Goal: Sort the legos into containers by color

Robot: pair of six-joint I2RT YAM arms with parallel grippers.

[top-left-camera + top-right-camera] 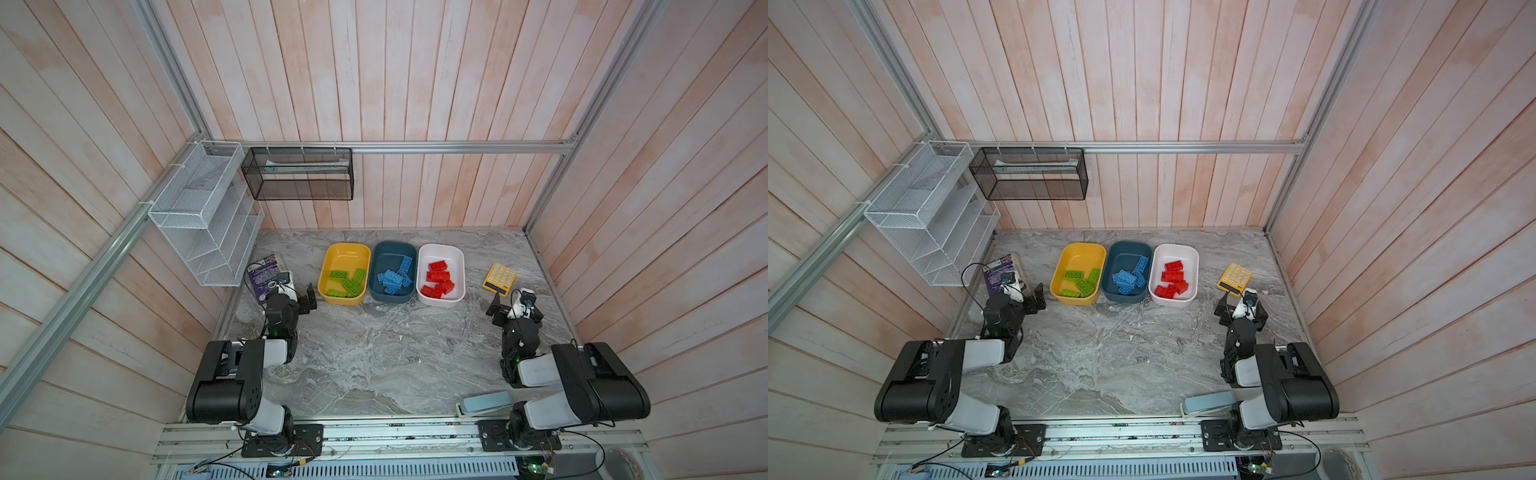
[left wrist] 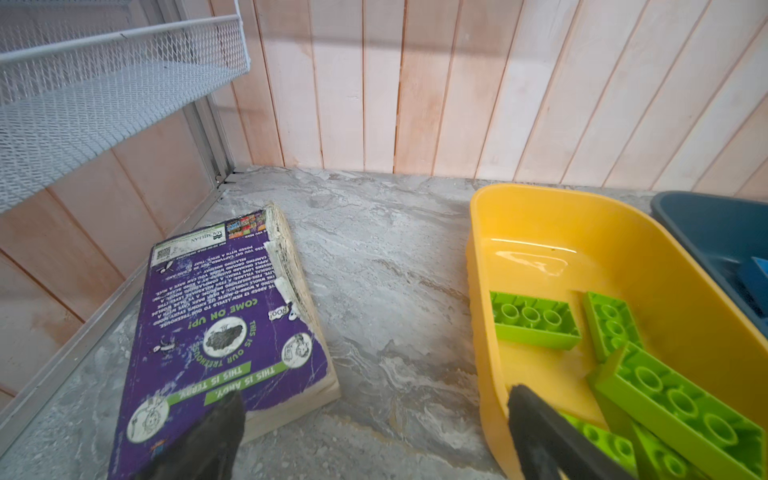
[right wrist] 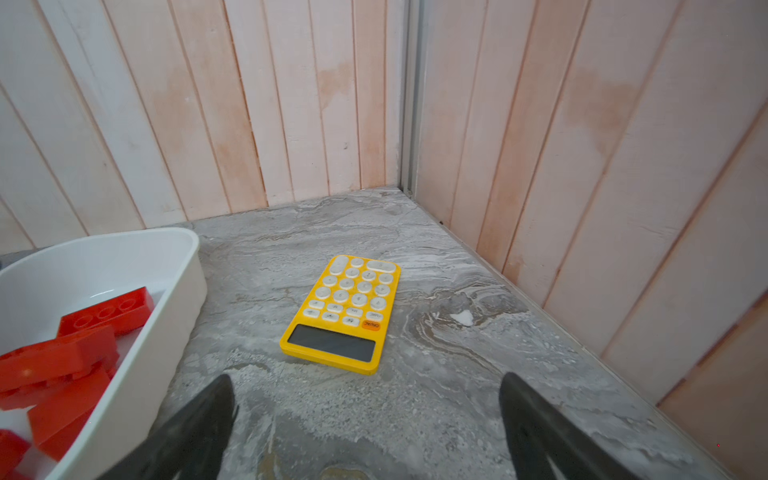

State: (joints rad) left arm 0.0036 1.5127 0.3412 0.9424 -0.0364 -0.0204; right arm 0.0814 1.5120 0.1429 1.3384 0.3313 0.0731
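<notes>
On my left, a worn purple paperback (image 2: 232, 324) lies flat on the grey marbled tabletop (image 1: 374, 353), back cover up, with its spine edge torn. Higher up beside it, a white wire rack (image 1: 199, 220) hangs on the side wall. A black mesh rack (image 1: 297, 174) hangs from the rail along the back wall, with something pale inside. On my right, a yellow calculator (image 3: 345, 311) lies face up. A pale blue stapler (image 1: 486, 402) lies at the near right edge, partly hidden.

Left claw (image 2: 376, 395); right claw (image 3: 366, 379) (both agape)
</notes>
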